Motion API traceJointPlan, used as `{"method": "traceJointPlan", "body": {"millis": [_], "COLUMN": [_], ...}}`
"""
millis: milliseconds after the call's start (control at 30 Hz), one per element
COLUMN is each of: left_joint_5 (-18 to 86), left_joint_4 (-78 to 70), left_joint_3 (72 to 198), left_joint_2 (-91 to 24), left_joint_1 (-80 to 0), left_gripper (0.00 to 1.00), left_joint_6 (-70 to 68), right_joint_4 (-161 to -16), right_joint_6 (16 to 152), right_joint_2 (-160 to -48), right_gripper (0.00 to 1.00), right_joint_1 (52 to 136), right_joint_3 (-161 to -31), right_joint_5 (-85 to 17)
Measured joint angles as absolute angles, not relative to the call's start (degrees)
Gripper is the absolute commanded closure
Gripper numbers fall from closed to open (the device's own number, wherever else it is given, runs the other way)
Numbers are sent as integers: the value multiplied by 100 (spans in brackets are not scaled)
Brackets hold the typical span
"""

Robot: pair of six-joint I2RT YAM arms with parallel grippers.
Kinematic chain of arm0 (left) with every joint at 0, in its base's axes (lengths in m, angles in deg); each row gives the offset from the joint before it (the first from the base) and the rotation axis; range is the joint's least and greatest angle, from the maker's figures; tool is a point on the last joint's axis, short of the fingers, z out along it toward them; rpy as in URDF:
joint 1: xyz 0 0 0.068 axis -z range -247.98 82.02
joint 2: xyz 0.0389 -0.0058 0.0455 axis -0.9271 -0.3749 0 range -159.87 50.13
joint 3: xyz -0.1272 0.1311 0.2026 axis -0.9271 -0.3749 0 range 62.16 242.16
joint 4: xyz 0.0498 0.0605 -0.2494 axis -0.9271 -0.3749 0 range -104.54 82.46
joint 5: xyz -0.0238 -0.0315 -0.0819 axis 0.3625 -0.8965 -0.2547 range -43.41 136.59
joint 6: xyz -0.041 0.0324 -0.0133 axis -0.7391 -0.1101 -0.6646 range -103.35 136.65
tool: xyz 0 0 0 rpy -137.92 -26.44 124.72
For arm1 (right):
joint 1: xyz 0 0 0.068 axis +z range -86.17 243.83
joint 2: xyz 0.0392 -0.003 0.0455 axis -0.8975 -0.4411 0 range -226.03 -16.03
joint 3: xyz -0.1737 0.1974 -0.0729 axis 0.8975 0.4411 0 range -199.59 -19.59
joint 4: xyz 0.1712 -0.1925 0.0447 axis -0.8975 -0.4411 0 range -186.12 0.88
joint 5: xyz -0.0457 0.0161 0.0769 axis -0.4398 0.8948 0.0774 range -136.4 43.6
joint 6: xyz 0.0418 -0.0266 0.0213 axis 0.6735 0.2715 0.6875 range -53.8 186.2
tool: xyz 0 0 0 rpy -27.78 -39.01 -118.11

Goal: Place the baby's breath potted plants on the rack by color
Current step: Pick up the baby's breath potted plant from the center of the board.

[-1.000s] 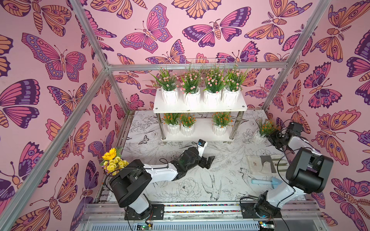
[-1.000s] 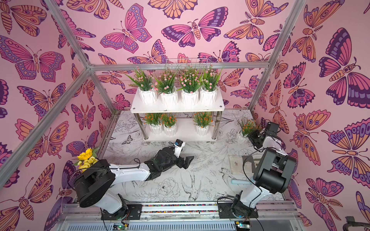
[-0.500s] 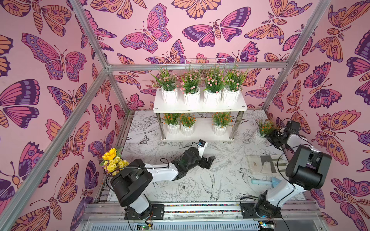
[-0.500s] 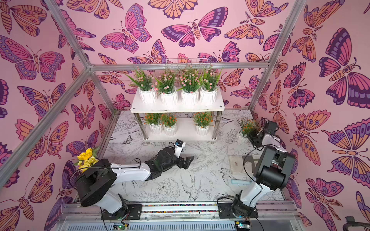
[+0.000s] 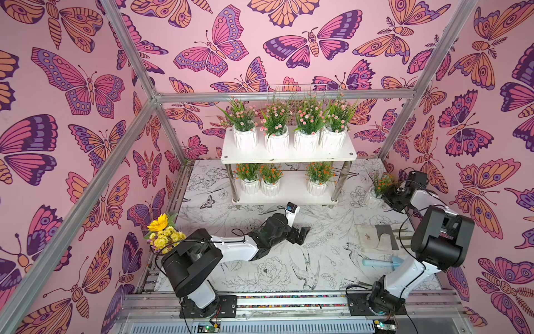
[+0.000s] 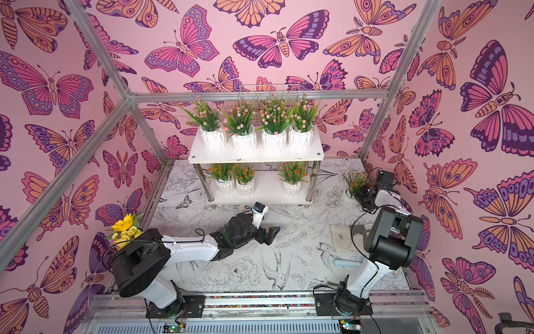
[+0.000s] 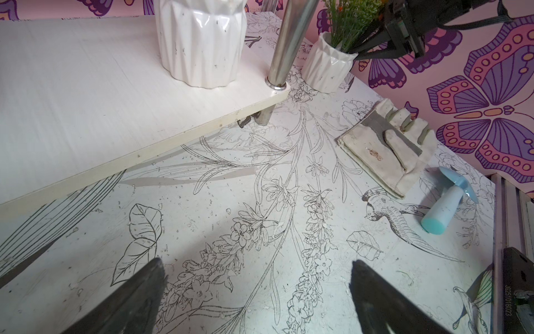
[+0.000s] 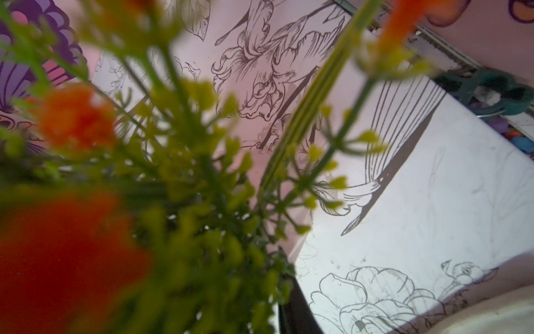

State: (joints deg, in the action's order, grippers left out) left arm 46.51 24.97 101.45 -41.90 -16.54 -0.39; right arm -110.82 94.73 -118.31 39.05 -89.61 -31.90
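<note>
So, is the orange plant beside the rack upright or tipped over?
Upright: in the left wrist view the orange plant sits base-down on the table, sprigs pointing up.

Both top views high, front, down toward the same rack (image 5: 289, 158); wrist views low, close

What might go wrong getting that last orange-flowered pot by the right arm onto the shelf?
The right tool sits at the rim and stems of the white ribbed pot with orange flowers; such a hold may slip or tip it. The free gap on the lower board of the white two-tier rack lies between neighbouring pots, past a shiny metal leg; foliage may snag. The open left tool rests before the rack, possibly in the way.
</note>
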Motion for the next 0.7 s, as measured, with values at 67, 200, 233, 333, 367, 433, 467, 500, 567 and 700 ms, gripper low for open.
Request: {"method": "traceJointPlan", "body": {"millis": [67, 200, 233, 333, 367, 433, 467, 500, 567, 700], "left_joint_5": [4651, 4651, 4651, 4651, 4651, 4651, 4651, 4651, 4651, 4651], "left_joint_4": [2497, 2497, 2497, 2497, 2497, 2497, 2497, 2497, 2497, 2497], "left_joint_3": [10145, 10145, 10145, 10145, 10145, 10145, 10145, 10145, 10145, 10145], "left_joint_2": [-4190, -4192, -4192, -4192, -4192, -4192, -4192, -4192, -4192, -4192], "left_joint_1": [-1652, -1654, -1654, -1652, -1654, -1654, -1654, -1654, -1652, -1654], "left_gripper": [0, 0, 0, 0, 0, 0, 0, 0, 0, 0], "left_joint_6": [-39, -39, -39, -39, -39, -39, -39, -39, -39, -39], "right_joint_4": [-11152, -11272, -11300, -11346, -11351, -11357, -11381, -11390, -11394, -11394], "right_joint_6": [9465, 9447, 9443, 9436, 9432, 9386, 9355, 9336, 9314, 9272], "right_joint_2": [-11877, -11962, -11986, -12056, -12071, -12093, -12093, -12093, -12093, -12093], "right_gripper": [79, 80, 81, 86, 89, 93, 94, 94, 97, 98], "right_joint_1": [3920, 3923, 3925, 3925, 3925, 3925, 3925, 3923, 3923, 3923], "right_joint_3": [-9029, -9160, -9193, -9298, -9330, -9376, -9392, -9396, -9398, -9398], "right_joint_5": [-3236, -3278, -3286, -3308, -3313, -3315, -3328, -3332, -3328, -3291]}}
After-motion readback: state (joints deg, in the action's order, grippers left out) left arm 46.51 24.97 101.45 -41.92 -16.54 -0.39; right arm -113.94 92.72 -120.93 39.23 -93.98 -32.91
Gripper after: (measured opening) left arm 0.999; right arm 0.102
